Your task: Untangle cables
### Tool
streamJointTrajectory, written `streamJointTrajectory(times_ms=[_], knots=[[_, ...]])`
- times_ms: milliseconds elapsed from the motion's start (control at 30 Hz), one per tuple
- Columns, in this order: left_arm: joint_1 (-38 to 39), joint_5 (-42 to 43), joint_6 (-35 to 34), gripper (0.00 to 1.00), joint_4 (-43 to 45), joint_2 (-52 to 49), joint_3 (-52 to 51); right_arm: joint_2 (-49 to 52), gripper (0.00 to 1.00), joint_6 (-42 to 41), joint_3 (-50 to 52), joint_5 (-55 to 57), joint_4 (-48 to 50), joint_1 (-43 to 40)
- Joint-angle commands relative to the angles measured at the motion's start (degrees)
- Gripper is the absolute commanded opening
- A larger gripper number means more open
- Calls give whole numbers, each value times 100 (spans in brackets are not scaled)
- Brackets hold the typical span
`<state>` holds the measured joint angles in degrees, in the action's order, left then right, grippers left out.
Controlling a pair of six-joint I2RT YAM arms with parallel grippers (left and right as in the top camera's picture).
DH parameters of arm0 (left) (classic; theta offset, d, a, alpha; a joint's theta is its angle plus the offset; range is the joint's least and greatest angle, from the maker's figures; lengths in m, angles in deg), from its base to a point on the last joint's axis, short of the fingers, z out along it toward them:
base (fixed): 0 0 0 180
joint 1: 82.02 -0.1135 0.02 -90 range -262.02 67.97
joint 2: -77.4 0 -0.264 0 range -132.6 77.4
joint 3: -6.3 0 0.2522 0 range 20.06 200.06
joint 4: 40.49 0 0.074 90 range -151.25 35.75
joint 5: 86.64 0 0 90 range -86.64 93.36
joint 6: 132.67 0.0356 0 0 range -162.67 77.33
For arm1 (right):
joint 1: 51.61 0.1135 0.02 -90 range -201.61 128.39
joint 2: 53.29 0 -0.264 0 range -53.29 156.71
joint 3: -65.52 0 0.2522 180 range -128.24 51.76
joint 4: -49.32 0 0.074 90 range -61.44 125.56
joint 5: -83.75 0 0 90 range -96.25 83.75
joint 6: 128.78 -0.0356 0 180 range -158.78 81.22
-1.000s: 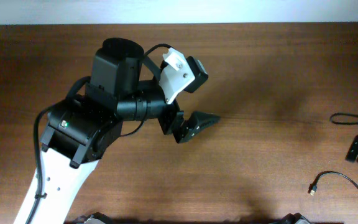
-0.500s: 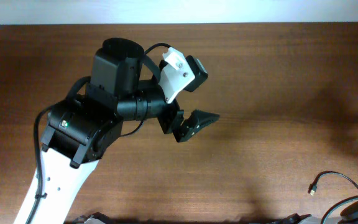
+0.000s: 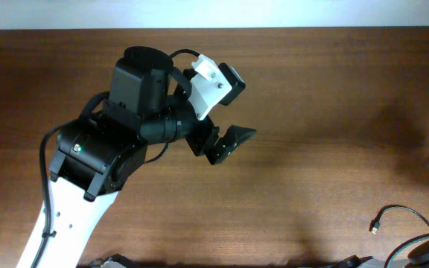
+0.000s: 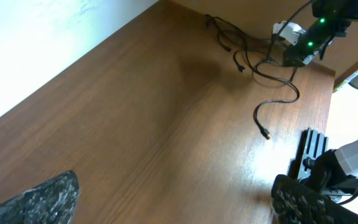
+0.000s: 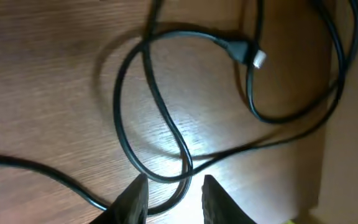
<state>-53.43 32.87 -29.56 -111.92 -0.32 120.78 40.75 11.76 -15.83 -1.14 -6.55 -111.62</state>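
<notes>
Hovering over the cables (image 5: 238, 48), the right gripper (image 5: 174, 185) stands slightly parted; the left gripper (image 4: 176, 190) spreads wide.

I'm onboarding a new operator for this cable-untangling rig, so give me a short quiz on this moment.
1. True or false: the left gripper is shut on something.
2. Which gripper has the looped cables right at its fingertips? A: left gripper. B: right gripper.
3. Fill in: in the right wrist view, the plug tip looks ____.
Key: 1 false, its fingers are wide apart with nothing between; 2 B; 3 whitish.
</notes>
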Motion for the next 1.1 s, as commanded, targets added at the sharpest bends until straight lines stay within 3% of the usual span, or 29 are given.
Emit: streamJointTrajectory(times_ms=[0,167,200,267,300,400,567,667,767,800,900,967,1033,1067], knots=[[11,-48,72,99,22,59,26,448,29,920,17,-804,201,-111],[13,-48,70,99,105,59,26,579,37,793,-87,-621,208,-44],[11,-48,70,99,105,59,26,577,37,793,-87,-623,208,-44],[11,-120,72,99,96,59,26,577,28,796,-87,-887,380,-44],[13,-240,70,99,96,59,26,577,30,793,-90,-1163,509,-37],[13,-238,68,99,96,59,26,577,61,1102,-90,-1355,603,0],[13,-238,68,99,144,59,26,577,71,1373,-90,-2988,748,7],[13,-234,24,99,142,59,26,592,51,1373,-74,-3211,518,4],[13,-234,24,99,293,61,26,767,54,1353,125,-3333,199,4],[13,-234,24,99,269,61,26,883,45,1351,435,-3064,289,-48],[11,-238,26,99,319,61,26,990,47,1351,680,-2815,619,-44],[11,-245,28,99,391,61,26,988,58,1353,678,-2623,708,-50],[13,-243,26,99,463,61,26,997,78,1353,680,-2625,824,-48],[13,-240,26,99,448,61,26,997,81,1355,680,-2555,903,-44]])
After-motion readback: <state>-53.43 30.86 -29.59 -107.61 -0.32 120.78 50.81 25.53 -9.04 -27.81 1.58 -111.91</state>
